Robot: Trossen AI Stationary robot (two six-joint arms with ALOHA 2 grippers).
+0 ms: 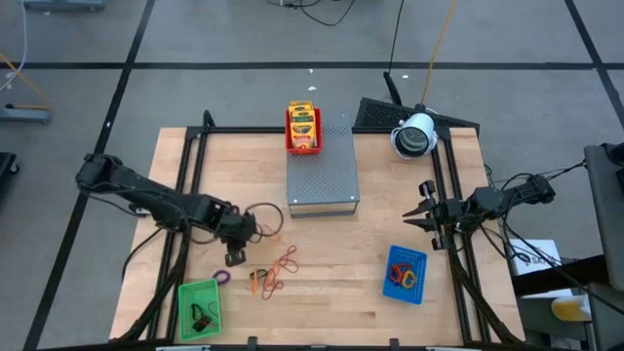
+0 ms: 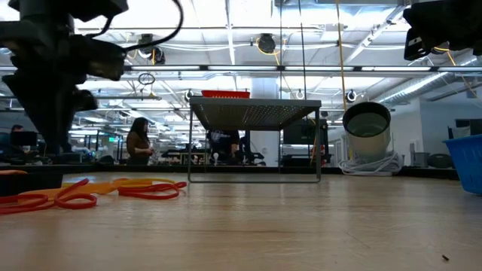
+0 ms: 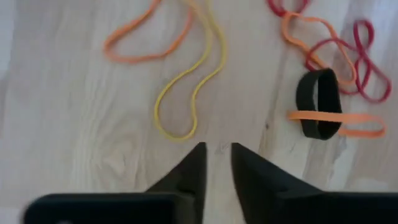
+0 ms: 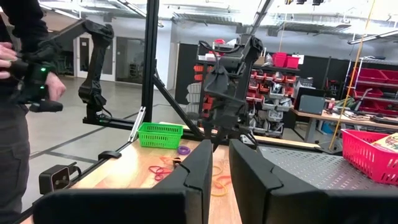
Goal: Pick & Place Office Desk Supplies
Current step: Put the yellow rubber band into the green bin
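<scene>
Rubber-band loops lie flat on the wooden table: a yellow one (image 3: 186, 93), orange ones (image 3: 149, 37), red ones (image 3: 354, 56) and a black one (image 3: 318, 102) with an orange band (image 3: 336, 116) across it. My left gripper (image 3: 217, 152) hangs above them, pointing down, with a narrow gap between its fingers and nothing in it; it is also in the high view (image 1: 235, 257). A purple loop (image 1: 222, 277) lies near the green tray (image 1: 198, 310). Crayon packets (image 1: 303, 122) fill the red tray. My right gripper (image 1: 417, 213) waits at the table's right edge, slightly open and empty.
The grey perforated box (image 1: 322, 171) stands at the table's middle far side, with the red tray (image 1: 291, 144) on its far left corner. A blue tray (image 1: 406, 273) with bands lies near right. A white bin (image 1: 414, 136) sits far right. A person (image 4: 12, 93) stands beyond the table.
</scene>
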